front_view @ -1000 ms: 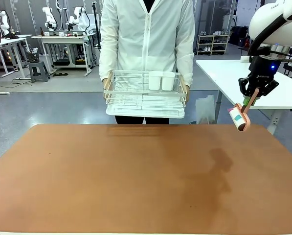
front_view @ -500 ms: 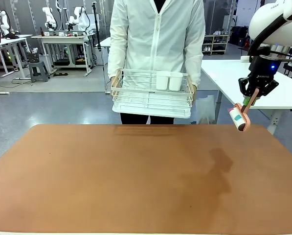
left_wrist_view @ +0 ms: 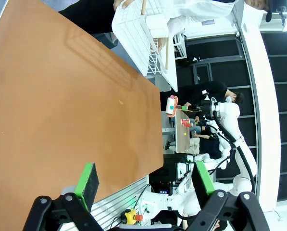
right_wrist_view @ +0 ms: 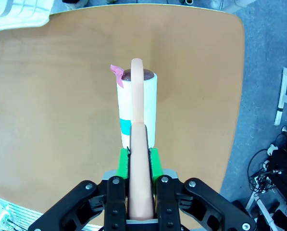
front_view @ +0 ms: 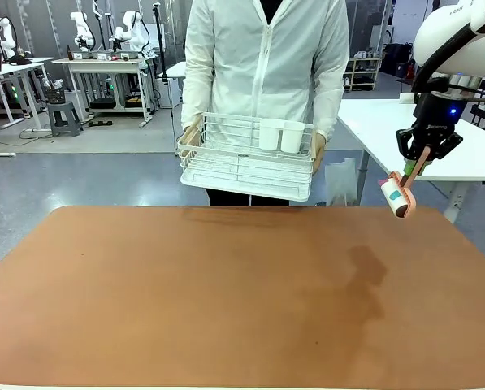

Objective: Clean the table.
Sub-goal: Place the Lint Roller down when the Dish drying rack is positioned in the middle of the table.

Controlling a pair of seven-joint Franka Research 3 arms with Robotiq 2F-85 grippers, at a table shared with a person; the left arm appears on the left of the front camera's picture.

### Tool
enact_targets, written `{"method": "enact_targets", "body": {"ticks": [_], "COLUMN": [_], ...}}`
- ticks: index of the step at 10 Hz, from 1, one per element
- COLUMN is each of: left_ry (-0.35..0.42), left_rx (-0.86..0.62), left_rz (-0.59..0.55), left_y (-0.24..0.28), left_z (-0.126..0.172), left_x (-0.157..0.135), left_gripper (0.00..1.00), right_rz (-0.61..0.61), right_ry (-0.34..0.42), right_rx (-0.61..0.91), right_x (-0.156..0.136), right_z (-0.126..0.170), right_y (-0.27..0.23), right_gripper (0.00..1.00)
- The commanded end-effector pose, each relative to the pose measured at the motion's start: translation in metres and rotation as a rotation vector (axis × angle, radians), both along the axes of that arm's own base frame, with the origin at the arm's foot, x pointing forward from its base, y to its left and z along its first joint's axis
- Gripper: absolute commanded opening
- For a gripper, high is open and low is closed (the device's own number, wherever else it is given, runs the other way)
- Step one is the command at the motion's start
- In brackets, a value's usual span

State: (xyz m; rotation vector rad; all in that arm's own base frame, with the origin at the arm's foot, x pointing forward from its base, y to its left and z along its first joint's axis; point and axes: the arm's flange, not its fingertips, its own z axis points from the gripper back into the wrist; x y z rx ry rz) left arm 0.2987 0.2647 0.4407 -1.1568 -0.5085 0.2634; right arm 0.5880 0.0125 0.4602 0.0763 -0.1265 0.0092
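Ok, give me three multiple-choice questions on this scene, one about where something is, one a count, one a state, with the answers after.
1. Where is the white wire rack?
A. on the table
B. in the person's hands, above the table's far edge
C. in the left gripper

2. How many white cups stand in the rack?
A. one
B. two
C. four

3. What state is the right gripper in?
A. open, holding nothing
B. shut on the lint roller's handle
C. resting on the table

Answers: 1 B, hands hold both ends of the rack beyond the table. 2 B, two cups side by side. 3 B, green pads clamp the lint roller by its handle.
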Motion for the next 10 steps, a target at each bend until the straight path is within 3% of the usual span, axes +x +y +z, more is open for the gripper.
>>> {"method": "enact_targets", "body": {"ticks": [1,10], "left_ry": [-0.011,-0.011], "left_rx": [-0.005,-0.005], "left_rz": [0.003,0.003], "left_y": [0.0014,0.0014], "left_z": [0.0021,0.0021], "left_x": [-0.0020,-0.0020], "left_gripper": [1.00,1.00], "right_rz": [-0.002,-0.002], "right_ry": [0.002,0.002], "right_rx": [0.006,0.006], "right_x": [0.0014,0.0014], "right_z": [0.0025,0.0025], "right_y": [0.0004,0.0004], "right_gripper": [0.21,0.21]}}
